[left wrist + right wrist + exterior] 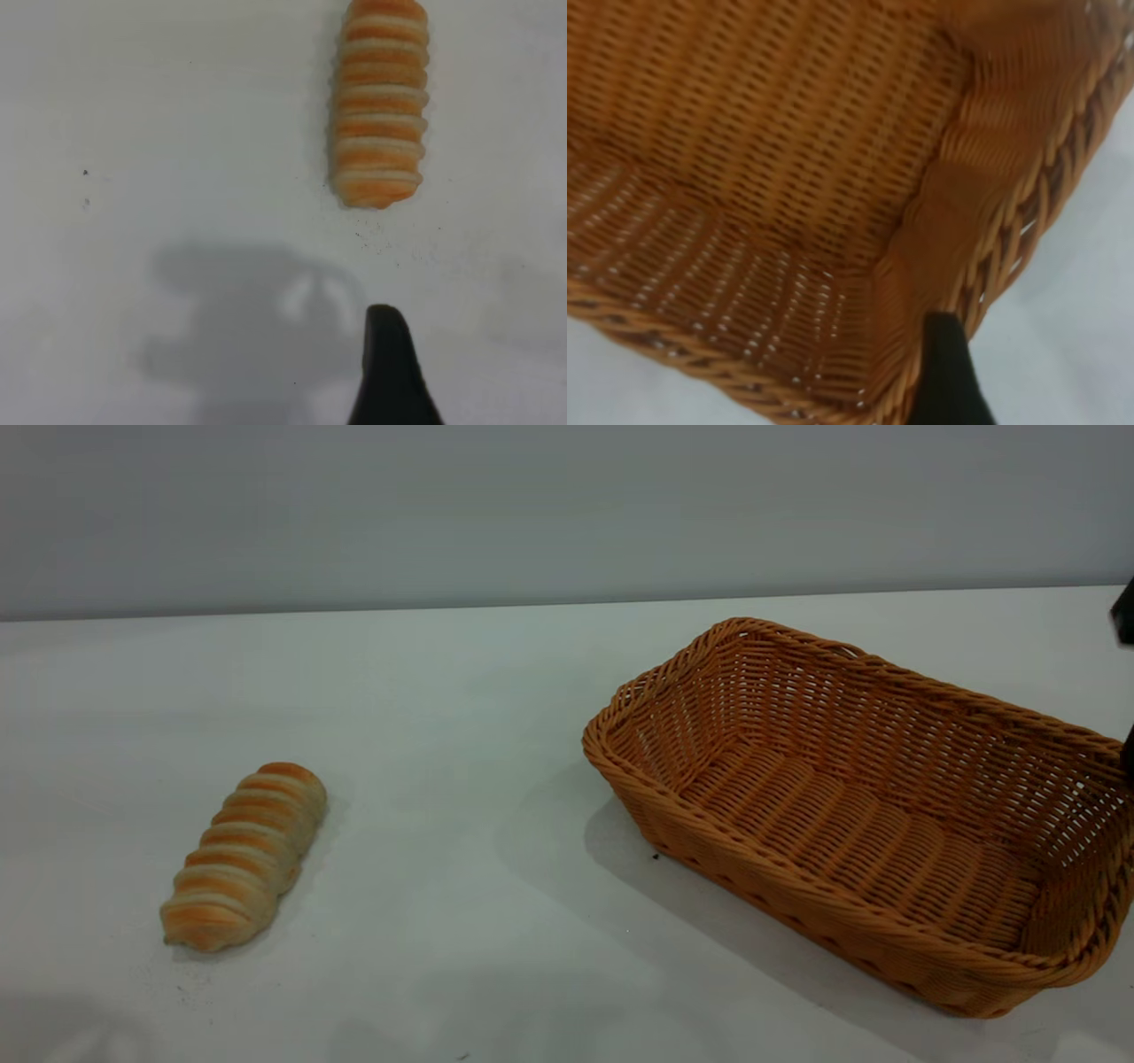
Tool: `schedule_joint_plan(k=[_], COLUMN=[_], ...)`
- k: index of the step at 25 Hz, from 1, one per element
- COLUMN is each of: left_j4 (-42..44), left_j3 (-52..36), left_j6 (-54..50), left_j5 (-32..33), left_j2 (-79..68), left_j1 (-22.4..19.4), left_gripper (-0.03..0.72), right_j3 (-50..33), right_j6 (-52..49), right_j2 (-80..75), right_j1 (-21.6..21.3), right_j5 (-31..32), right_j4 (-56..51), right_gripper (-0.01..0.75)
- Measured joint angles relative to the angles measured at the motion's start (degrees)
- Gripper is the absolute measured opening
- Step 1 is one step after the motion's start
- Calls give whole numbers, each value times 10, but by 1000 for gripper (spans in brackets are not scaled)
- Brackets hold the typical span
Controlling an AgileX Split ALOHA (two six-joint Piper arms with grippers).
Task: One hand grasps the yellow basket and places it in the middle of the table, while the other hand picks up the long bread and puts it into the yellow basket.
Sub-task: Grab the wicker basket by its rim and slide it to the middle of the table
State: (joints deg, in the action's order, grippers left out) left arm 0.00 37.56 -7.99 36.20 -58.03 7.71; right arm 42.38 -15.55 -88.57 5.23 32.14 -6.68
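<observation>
Bread [244, 856] lies alone on the table's [461, 691] left side, well apart from the empty basket [886, 930] on the right. The right gripper [950, 372] is at the basket's rim; its jaws are open. The left gripper [390, 372] hangs near the bread, jaws unclear. Grab the rim tight, then slide slowly to the middle.

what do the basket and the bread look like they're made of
The yellow basket looks like woven wicker or a plastic imitation: orange-tan strands, braided rim, open-weave sides, slight sheen. The long bread shows golden crust bands and pale matte grooves; whether it is real dough or a foam replica cannot be told.
</observation>
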Motion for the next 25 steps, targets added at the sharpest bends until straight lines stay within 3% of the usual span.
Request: schedule_joint_plan(k=[25], left_j4=[0], left_j3=[0], left_j6=[0], left_j5=[1], left_j2=[0], left_j1=[0], left_gripper=[544], right_j3=[6], right_j6=[9], right_j2=[-196], right_j1=[0], right_j5=[-135], right_j4=[-16], right_gripper=[498])
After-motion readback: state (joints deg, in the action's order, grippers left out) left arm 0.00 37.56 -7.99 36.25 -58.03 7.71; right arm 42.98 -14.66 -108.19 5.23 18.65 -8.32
